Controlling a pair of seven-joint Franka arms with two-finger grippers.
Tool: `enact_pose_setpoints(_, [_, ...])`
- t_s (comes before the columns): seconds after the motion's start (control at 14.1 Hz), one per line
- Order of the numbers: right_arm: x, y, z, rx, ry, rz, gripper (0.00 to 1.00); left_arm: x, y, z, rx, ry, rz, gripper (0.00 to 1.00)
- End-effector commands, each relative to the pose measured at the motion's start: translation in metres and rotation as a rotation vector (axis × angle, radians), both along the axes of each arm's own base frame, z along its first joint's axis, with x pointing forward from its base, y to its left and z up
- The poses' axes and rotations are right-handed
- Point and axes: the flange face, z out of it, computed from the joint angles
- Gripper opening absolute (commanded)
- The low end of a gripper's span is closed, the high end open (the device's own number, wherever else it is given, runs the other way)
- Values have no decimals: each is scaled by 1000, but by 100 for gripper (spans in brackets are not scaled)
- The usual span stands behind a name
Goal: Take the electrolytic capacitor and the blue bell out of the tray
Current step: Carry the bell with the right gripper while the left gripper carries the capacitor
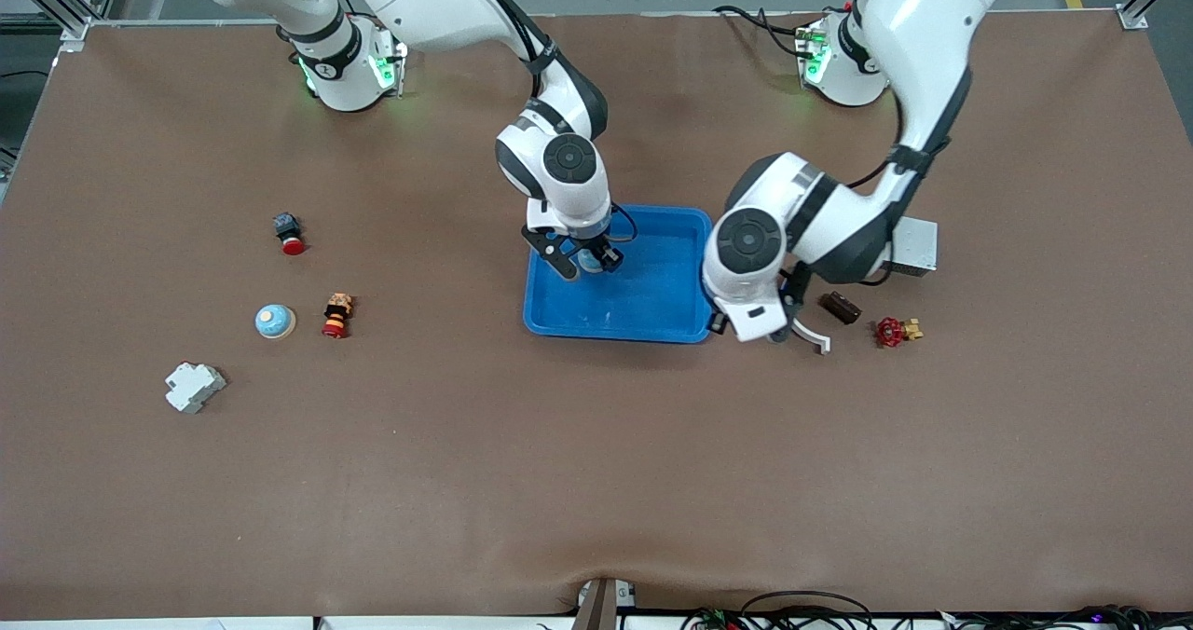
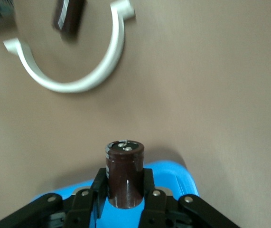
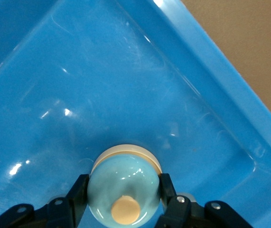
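Right hand point(image 1: 585, 262): reaching into the blue tray point(image 1: 652, 318), fingers clamping a pale blue bell point(image 3: 123, 190) with a tan button on top; bell sitting low over the tray floor, contact with the floor unclear.
Left hand point(image 2: 125, 199): hanging over the tray's edge at the left arm's end, fingers gripping a dark brown capacitor point(image 2: 124, 173) by its sides, metal terminals showing on its end.
Tray: lying mid-desk between the two arms, nothing else showing inside.
White curved clamp point(image 1: 813, 336): lying on the brown desk point(image 1: 596, 481) just beside the left hand.
Small brown block point(image 1: 840, 308): sitting near the clamp; red valve point(image 1: 894, 332) and grey metal box point(image 1: 913, 246) also toward the left arm's end.
Second blue bell point(image 1: 275, 321): resting on the desk toward the right arm's end, well apart from the tray.
Nearby items: two red-capped buttons point(image 1: 337, 315) point(image 1: 289, 232) and a white plastic part point(image 1: 194, 387) lying around that bell.
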Motion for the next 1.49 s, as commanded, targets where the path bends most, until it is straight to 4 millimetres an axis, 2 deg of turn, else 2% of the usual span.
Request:
enact_pose_setpoints(0.0, [7,-2,15,-29,18,-5,0,5,31,17,23,12,-48,0])
enact_pose_setpoints(0.14, [28,-14,51,-62,60,32,0,16,57,22,24,23,-47,0])
enact_pose_setpoints(0.36, [55,-47,99,-86,108,92,0,29,99,15,39,50,-88,0])
enact_pose_setpoints(0.5, [81,-83,121,-76,114,133,0,29,118,6,114,39,-133,0])
enact_pose_setpoints(0.64, [106,-123,141,-61,115,196,0,39,148,2,115,42,-122,0])
enact_pose_setpoints(0.85, [143,-189,150,-82,111,286,0,60,203,-6,73,41,-140,0])
enact_pose_setpoints(0.92, [154,-212,151,-94,105,318,0,68,233,-9,59,38,-152,0])
enact_pose_setpoints(1.14, [185,-284,151,-96,100,408,0,81,304,-24,41,28,-247,0])
enact_pose_setpoints(1.42, [213,-382,149,-99,99,521,0,88,363,-60,49,13,-317,0])
